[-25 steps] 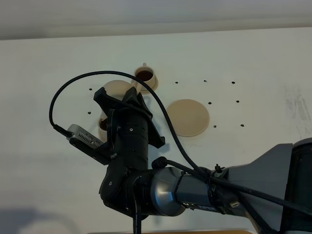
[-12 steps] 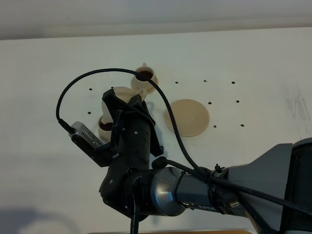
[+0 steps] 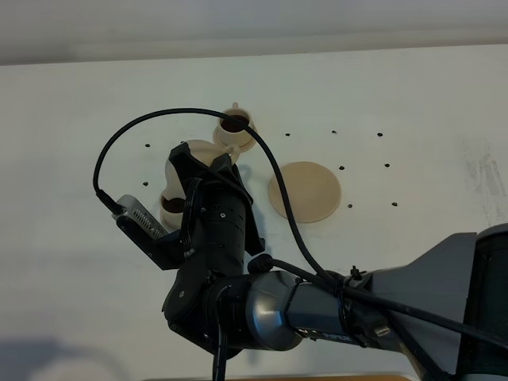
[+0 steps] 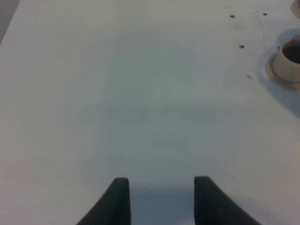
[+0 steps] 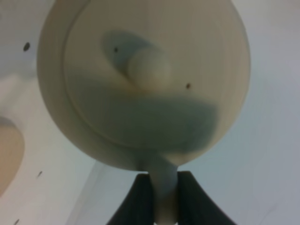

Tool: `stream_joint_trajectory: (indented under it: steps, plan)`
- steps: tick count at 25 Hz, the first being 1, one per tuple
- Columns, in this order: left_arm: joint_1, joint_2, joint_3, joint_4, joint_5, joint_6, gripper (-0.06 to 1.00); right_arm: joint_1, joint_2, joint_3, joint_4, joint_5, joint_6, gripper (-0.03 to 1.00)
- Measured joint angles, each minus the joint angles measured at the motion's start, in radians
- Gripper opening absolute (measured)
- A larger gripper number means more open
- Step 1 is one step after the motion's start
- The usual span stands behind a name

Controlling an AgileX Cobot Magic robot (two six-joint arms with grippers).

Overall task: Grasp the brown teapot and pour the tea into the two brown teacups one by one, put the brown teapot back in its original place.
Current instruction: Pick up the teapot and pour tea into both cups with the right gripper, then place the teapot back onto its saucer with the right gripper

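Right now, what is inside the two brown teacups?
The far teacup holds dark tea. The near teacup also shows dark liquid, but the right arm covers part of it.

Right end effector: two dark fingers were closed on the pale loop handle, which stood between them.
Brown teapot: it filled most of the view, seen from above, its round light-tan body directly ahead of the fingers.
Lid: round, set in the teapot's top, with a small pale knob near the middle; a tiny dark hole showed beside the knob.
Shadow: a grey patch lay across the lid on the side nearer the fingers.
Surface: white, with a few small dark holes to one side of the teapot.
Tan object: a rounded tan edge was cut off at the frame's border, apart from the teapot; it was too blurred to identify.
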Motion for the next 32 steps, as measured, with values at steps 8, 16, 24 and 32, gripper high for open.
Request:
stream_joint_trajectory:
  steps: [8, 16, 24, 32]
  plan:
    - [0.0, 0.0, 0.0, 0.0, 0.0, -0.001, 0.31, 0.0, 0.0, 0.0, 0.001, 0.002, 0.0, 0.12]
    - [0.0, 0.0, 0.0, 0.0, 0.0, -0.001, 0.31, 0.0, -0.035, 0.0, 0.102, -0.059, 0.026, 0.12]
    - [0.0, 0.0, 0.0, 0.0, 0.0, 0.0, 0.31, -0.034, -0.123, 0.0, 0.239, -0.103, 0.112, 0.12]
    - [0.0, 0.0, 0.0, 0.0, 0.0, 0.0, 0.31, -0.097, -0.182, -0.07, 0.542, -0.16, 0.181, 0.12]
